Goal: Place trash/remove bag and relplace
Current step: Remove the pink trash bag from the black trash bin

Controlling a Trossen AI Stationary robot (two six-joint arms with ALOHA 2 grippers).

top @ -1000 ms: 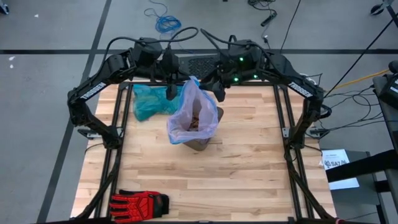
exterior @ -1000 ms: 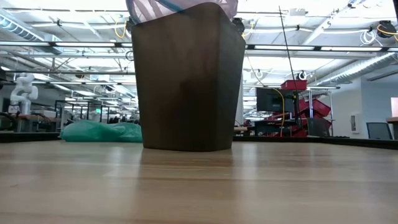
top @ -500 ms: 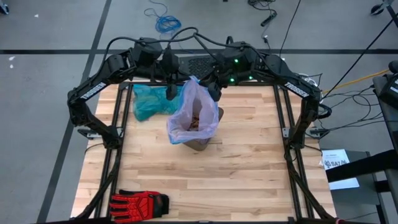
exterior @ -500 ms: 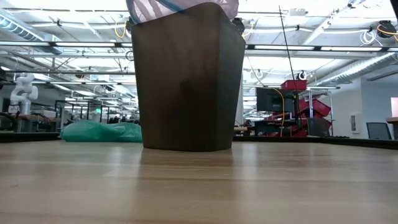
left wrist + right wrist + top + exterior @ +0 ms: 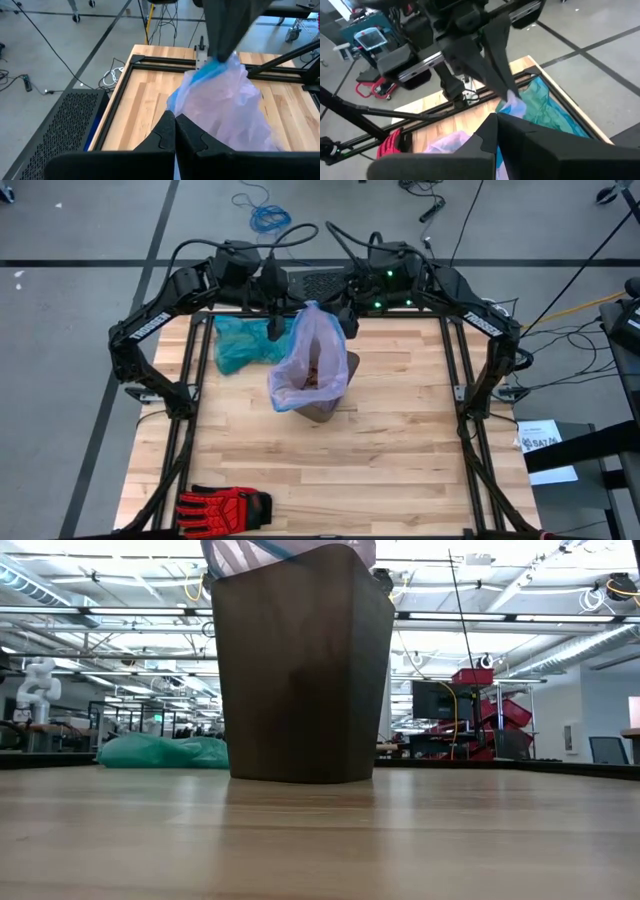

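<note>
A teal bag (image 5: pixel 243 343) lies beside the bin (image 5: pixel 302 670); red glove (image 5: pixel 224 506) well apart.

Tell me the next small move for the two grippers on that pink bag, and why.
Probably open the left to take a new hold, while the right keeps holding the bag. The left gripper and the right gripper are each shut on the bag's top edge, while its lower part, with trash inside, sits in the brown bin. The right one's grip should keep the bag up while the left lets go.

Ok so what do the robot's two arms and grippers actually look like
Both arms are dark, jointed and matte, with white lettering along a link. Black cables loop over their wrists, and green lights glow on the right arm. The left gripper and right gripper each end in two dark wedge-shaped fingers.
</note>
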